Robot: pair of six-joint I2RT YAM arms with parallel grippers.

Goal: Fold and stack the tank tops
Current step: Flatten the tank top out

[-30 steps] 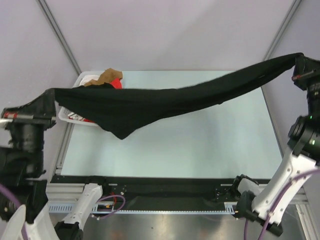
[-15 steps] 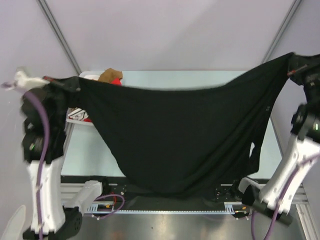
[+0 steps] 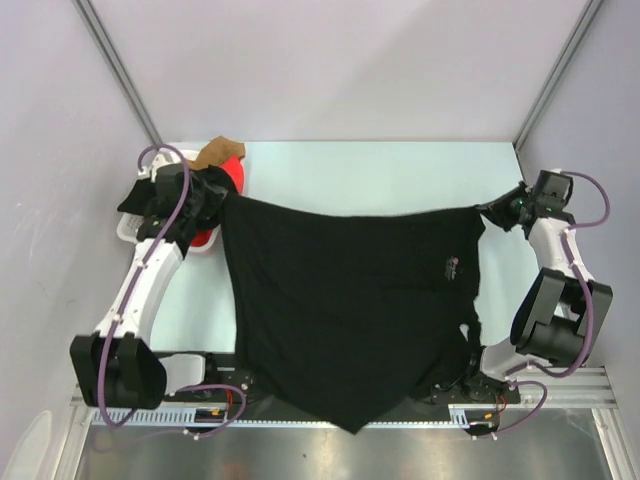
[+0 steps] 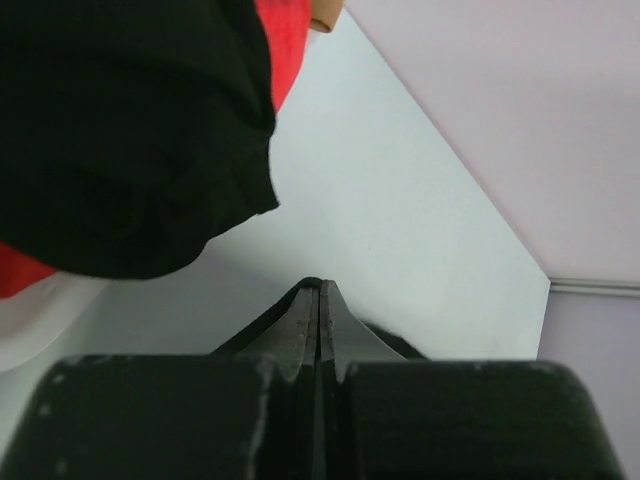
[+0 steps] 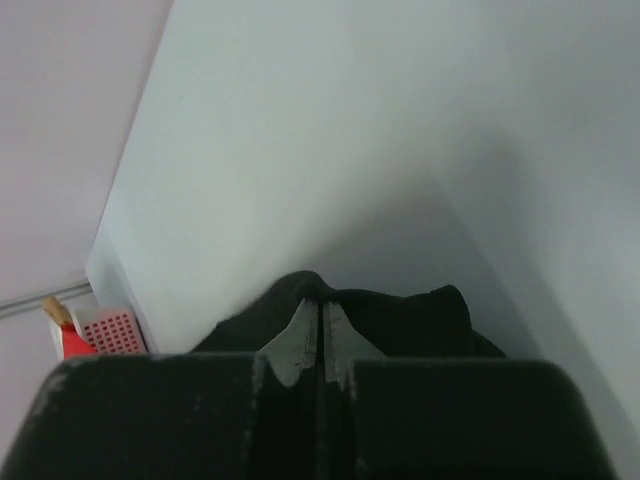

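Spread black tank top (image 3: 350,310) overhangs table (image 3: 400,170) near edge.

Pale mint table (image 3: 380,175), evenly lit. Plain lavender-grey wall panels (image 3: 340,60) on three sides, grey metal struts (image 3: 115,70) at both rear corners. Brushed metal plate (image 3: 300,455) along near edge.

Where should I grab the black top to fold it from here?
Probably its two far corners, each from its own side. The black top is held up spread with its near tip hanging off the near edge, so those corners control it best. The left gripper and right gripper are shut on them now.
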